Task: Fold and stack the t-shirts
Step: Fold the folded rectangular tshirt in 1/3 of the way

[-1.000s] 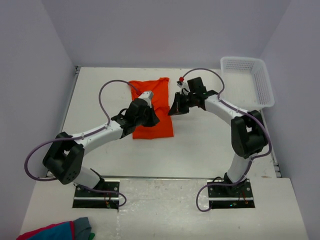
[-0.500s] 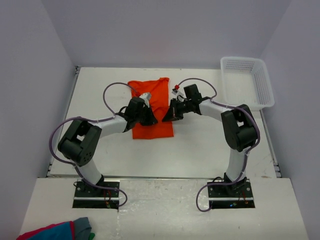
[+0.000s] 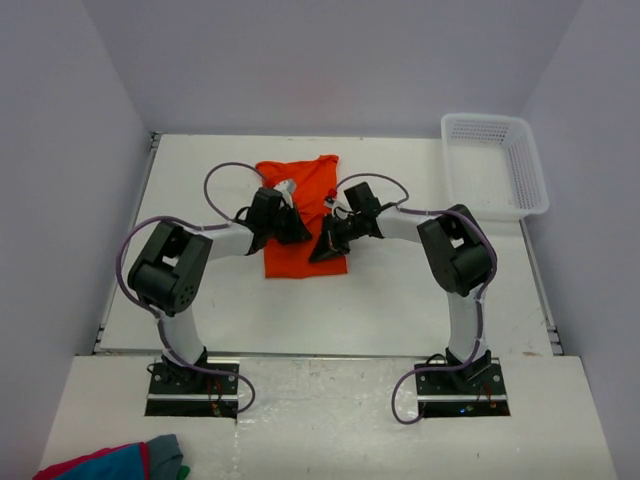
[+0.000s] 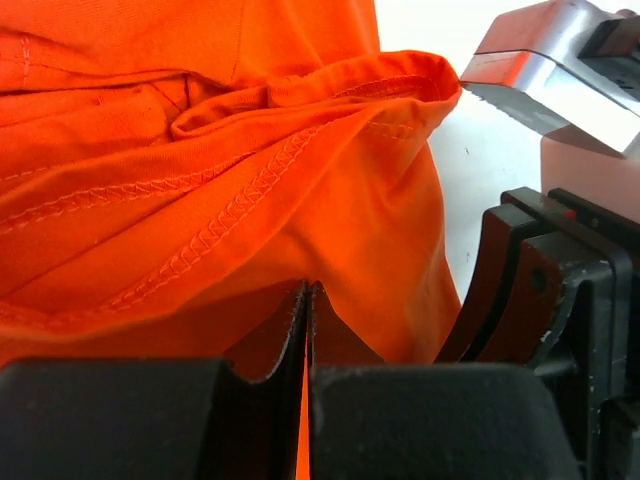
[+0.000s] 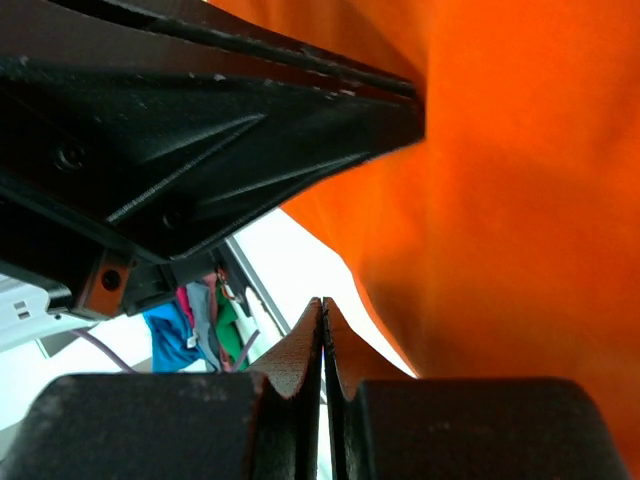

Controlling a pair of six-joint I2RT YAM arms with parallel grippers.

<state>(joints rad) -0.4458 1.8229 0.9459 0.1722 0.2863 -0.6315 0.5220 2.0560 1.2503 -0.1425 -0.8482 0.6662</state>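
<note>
A bright orange t-shirt point(image 3: 306, 185) lies flat on the white table point(image 3: 400, 300), left of centre and toward the far edge. Its collar end points at the back wall and its lower hem faces the arm bases. Both arms reach inward and meet over the near half of the shirt, hiding much of its middle from the overhead camera.

The left gripper point(image 3: 298, 232) comes in from the shirt's left side. In the left wrist view its fingers point(image 4: 270, 340) are pressed together, with a stitched fold of orange cloth lying beyond the tips, and the gripper appears empty over the shirt. The right gripper point(image 3: 320, 250) sits at the shirt's right edge, almost touching its partner. Its fingers are also together, and the cloth edge runs just past the tips. Whether any cloth is caught there cannot be told.

Each wrist camera is crowded by the other arm. Black housing and a silver block of the right arm fill the right of the left wrist view, and the left arm's dark body spans the top of the right wrist view.

An empty-looking white mesh basket point(image 3: 530, 170) stands at the table's far right corner, well apart from the shirt. A red, blue and grey cloth bundle point(image 3: 115, 462) lies on the near shelf, left of the left arm's base.
</note>
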